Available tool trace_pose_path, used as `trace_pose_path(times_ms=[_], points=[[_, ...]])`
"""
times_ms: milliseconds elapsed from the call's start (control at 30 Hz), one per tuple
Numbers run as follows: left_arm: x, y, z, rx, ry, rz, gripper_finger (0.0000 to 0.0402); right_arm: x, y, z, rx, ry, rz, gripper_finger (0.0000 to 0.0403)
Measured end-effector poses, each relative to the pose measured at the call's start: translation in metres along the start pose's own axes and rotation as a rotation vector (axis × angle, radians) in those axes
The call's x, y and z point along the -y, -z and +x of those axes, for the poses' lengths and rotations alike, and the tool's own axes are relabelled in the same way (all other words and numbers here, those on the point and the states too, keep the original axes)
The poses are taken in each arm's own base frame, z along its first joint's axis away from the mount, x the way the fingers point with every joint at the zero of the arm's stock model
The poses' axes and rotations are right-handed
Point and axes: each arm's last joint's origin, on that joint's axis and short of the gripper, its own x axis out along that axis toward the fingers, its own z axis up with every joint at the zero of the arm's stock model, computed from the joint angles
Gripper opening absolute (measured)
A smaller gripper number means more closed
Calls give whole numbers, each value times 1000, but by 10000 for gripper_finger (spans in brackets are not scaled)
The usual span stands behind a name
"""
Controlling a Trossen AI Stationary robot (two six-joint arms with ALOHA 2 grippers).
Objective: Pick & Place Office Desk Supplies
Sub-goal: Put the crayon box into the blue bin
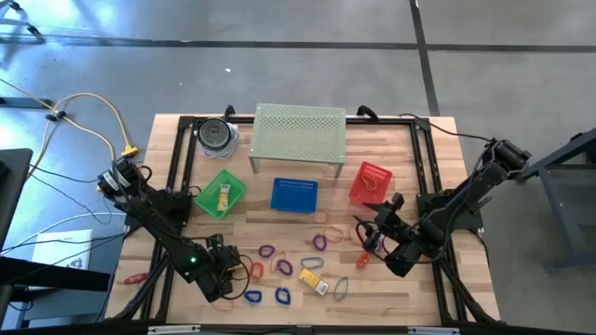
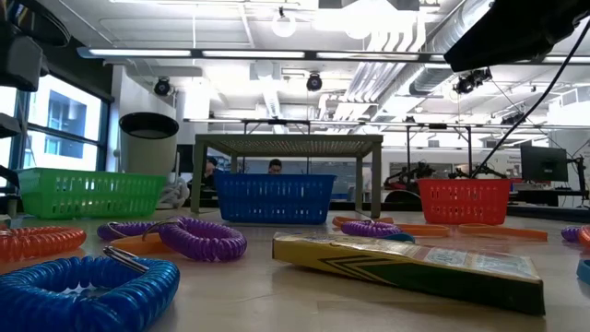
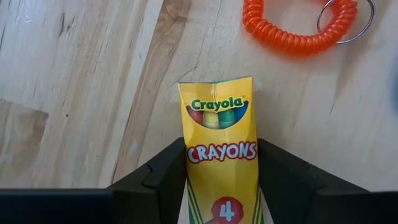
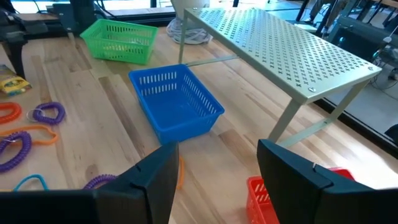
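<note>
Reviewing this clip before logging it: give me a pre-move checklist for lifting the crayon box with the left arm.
1. Crayon box between the left gripper fingers: ok.
2. Fingers fully clamped on the box: ok.
3. Orange coil apart from the box: ok.
4. Green basket open on top, already holding one yellow item: ok.
5. Right gripper open, empty, waiting near the red basket: ok.

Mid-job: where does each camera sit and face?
High: overhead, down on the table; both arms show.
Low: table height, level across toward the blue basket; right gripper shows at top right.
Left wrist: on left gripper, down at crayon box between its fingers.
Right wrist: on right gripper, toward the basket.
Low and right wrist share the blue basket.
</note>
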Motion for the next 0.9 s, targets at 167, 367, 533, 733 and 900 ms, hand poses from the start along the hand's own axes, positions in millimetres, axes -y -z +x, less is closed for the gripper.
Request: trace_pose_path(times_ms=[167, 367, 533, 733, 900], points=[[0, -5, -3, 20, 26, -30, 172, -2, 0, 0, -13, -17, -8, 207], [-8, -31, -18, 42, 110, -100, 171, -3, 0, 0, -29, -36, -24, 207], [-27, -59, -29, 76, 144, -59, 171, -3, 0, 0, -34, -40, -22, 207], [-43, -94, -41, 125, 187, -6, 171, -4, -1, 0, -32, -43, -9, 207], [-46, -115, -52, 179, 200, 95, 172, -4, -1, 0, -31, -45, -5, 207]])
